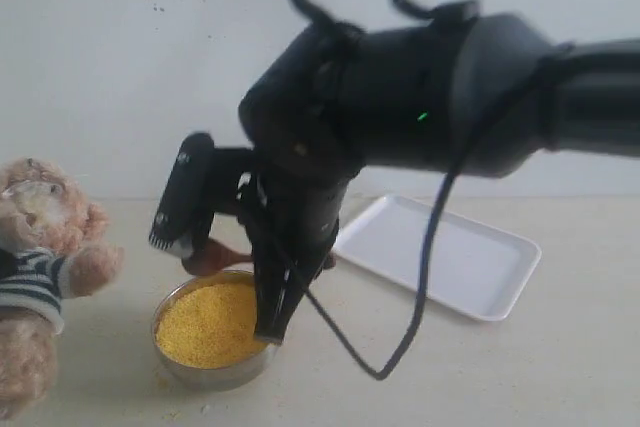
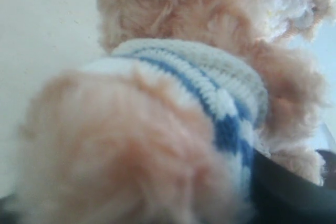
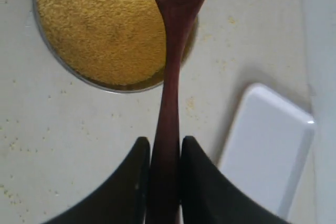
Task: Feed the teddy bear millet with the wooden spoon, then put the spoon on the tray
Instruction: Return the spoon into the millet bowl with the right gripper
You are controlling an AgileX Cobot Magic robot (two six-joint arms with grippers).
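My right pincer (image 3: 165,148) is clamped on the wooden spoon (image 3: 169,77) handle, spoon head top centre, over the edge of the millet (image 3: 100,24).

Teddy bear (image 1: 40,267) upright, far left; millet (image 1: 210,325) in bowl (image 1: 215,374) nearby; wooden spoon (image 3: 170,77) aloft over millet; tray (image 1: 450,257) flat, right.

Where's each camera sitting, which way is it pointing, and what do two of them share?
Exterior view: low beside the table, facing the wall; bear, millet, tray; right arm fills the middle.
Left wrist view: on the left arm, against the bear's shirt; a dark edge shows.
Right wrist view: on the right arm, looking down past the gripper shut on the spoon.
Shared: exterior and right wrist both show millet and tray.
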